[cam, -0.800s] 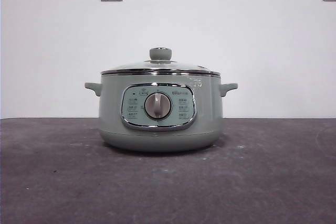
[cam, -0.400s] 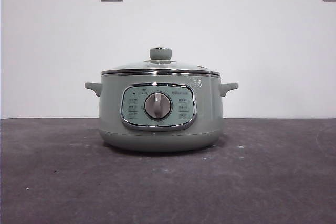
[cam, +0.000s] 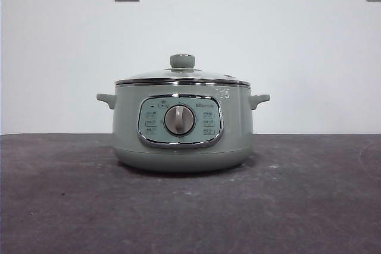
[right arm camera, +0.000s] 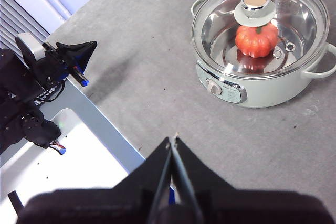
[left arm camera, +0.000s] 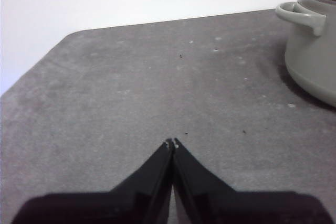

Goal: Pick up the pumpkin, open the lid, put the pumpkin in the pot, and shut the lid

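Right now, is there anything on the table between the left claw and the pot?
Nothing. In the left wrist view, only bare grey table with a few specks lies between the shut left claw and the pot.

pot (left arm camera: 315, 45) cropped at frame edge, panel print unreadable

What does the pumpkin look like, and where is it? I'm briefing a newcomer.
On the dark grey table stands a pale sage-green round pot. Beneath its domed glass lid sits the small orange-red ribbed pumpkin, the only warm-coloured thing there.
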